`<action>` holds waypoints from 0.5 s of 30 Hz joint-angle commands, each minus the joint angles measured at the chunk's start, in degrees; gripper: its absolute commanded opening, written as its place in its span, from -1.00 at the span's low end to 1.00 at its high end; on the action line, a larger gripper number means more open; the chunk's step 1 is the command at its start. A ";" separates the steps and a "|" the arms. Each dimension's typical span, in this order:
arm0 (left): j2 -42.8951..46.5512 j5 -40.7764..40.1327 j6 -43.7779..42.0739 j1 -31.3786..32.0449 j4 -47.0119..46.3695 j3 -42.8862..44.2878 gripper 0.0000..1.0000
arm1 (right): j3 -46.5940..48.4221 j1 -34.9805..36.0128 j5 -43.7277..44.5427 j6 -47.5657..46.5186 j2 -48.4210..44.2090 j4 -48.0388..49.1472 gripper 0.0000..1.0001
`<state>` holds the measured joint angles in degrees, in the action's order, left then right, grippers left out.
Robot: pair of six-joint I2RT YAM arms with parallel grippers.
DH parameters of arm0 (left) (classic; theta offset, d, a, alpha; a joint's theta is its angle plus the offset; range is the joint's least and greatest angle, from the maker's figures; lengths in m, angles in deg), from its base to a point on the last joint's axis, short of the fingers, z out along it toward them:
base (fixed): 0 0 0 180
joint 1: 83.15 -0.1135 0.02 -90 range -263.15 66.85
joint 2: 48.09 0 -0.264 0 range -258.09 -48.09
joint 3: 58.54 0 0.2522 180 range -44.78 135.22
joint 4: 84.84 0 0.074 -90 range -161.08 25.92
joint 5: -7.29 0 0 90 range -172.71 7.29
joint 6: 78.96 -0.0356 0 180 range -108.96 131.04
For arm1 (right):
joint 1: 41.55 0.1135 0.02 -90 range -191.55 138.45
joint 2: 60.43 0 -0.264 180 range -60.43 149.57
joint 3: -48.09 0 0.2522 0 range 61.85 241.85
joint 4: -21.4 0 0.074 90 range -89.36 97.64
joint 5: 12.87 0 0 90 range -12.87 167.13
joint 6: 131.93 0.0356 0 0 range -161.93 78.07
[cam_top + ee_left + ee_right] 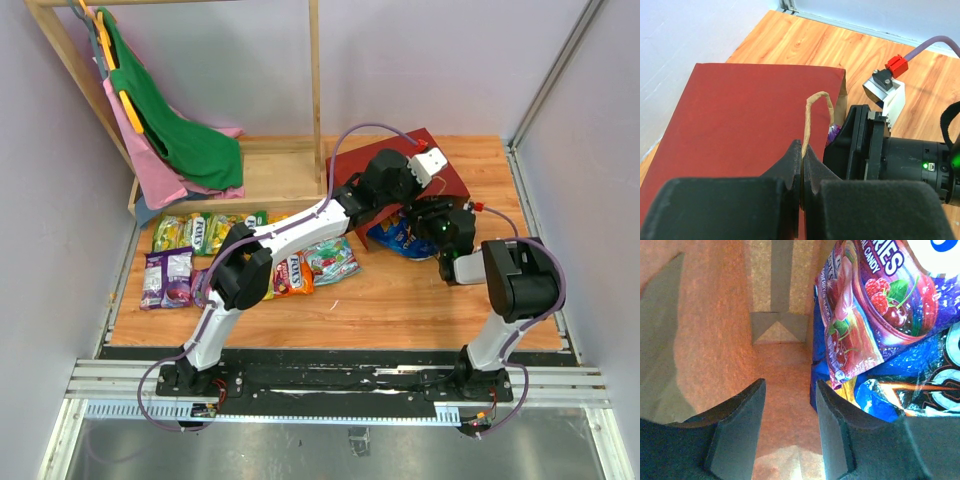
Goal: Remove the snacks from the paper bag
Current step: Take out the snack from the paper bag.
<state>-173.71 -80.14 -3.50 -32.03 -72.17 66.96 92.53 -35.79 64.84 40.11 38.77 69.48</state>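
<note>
The paper bag (740,125) lies on its side at the back right of the wooden table (400,300), and the left gripper (802,150) is pinching the bag's thin tan handle (812,110). The right gripper (787,420) is inside the bag's mouth, jaws spread with nothing between them, just beside a purple candy packet (875,305) lying on the blue chip bag (920,390). Other candy packets (200,235) lie on the table's left side.

This is a robot lab cell: a left arm (290,228) and right arm (515,290) bolted to an aluminium rail (340,385) along a wooden bench (400,310), boxed in by plain lilac walls (420,60).
</note>
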 commanded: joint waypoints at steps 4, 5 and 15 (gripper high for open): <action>0.99 -0.32 -0.53 -0.31 -0.50 2.16 -0.99 | 2.71 1.62 1.02 0.70 5.33 2.39 -0.05; 0.99 -0.31 -0.52 -0.31 -0.50 2.21 -0.99 | 2.94 1.66 0.98 0.71 6.05 2.62 -0.05; 0.74 -0.44 -0.59 -0.31 -0.51 2.16 -0.99 | 4.05 1.93 0.54 1.54 10.33 3.61 0.06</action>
<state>-173.71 -80.23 -3.50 -32.03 -72.12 67.07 95.35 -34.50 64.92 41.10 47.76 70.81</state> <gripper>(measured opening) 0.016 0.524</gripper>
